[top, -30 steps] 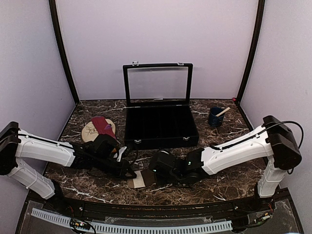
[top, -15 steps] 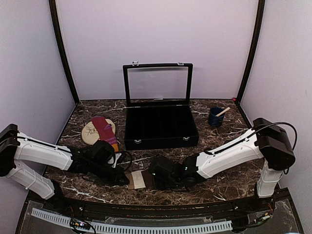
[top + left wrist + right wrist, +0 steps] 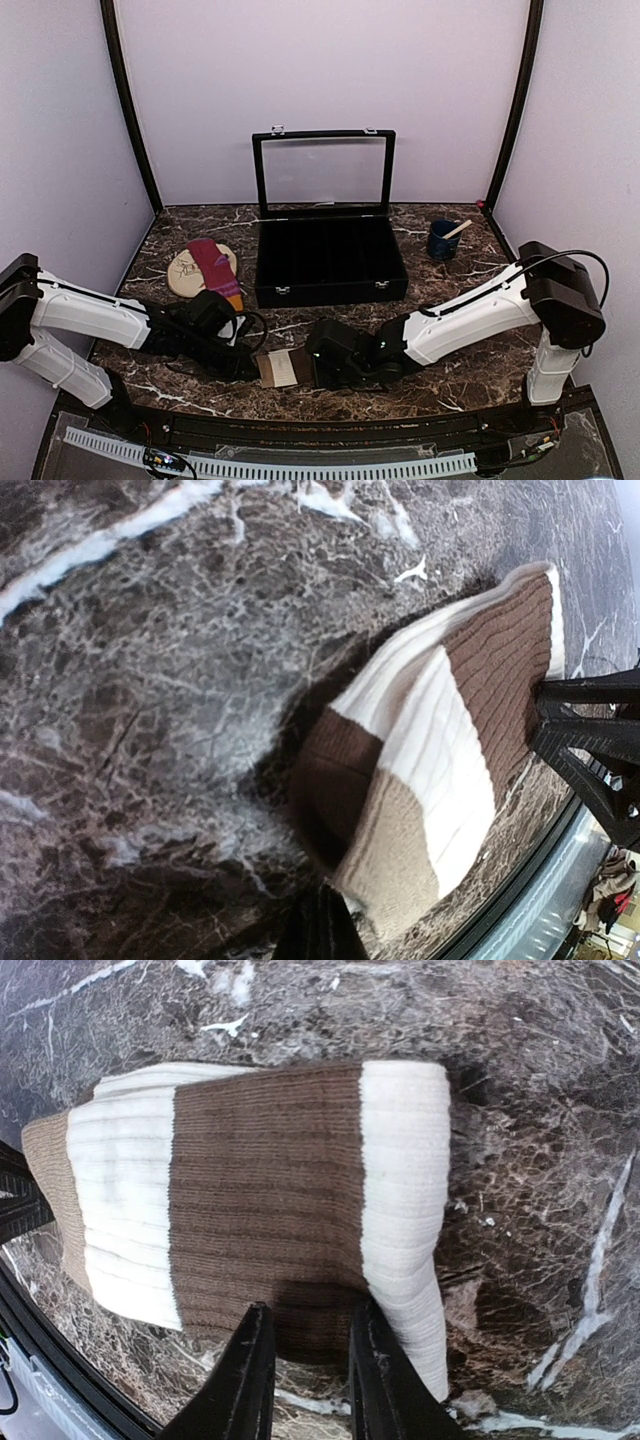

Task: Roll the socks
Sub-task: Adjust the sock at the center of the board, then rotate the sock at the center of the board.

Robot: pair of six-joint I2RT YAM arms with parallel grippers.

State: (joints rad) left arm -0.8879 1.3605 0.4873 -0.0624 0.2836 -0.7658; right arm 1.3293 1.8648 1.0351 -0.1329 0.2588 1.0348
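Your right gripper (image 3: 305,1360) pinches the edge of the ribbed cream-and-brown sock (image 3: 260,1190), flat on the dark marble table (image 3: 450,370) near its front edge. Your left gripper (image 3: 250,368) is pressed together at the sock's other end. The maroon sock with an orange end (image 3: 215,265) lies on the tan oval mat (image 3: 185,268).

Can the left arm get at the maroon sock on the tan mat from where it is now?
Probably yes. The maroon sock lies uncovered on the mat, just beyond the left gripper, with nothing between them. But that gripper is shut at the striped sock, so it would have to leave it first.
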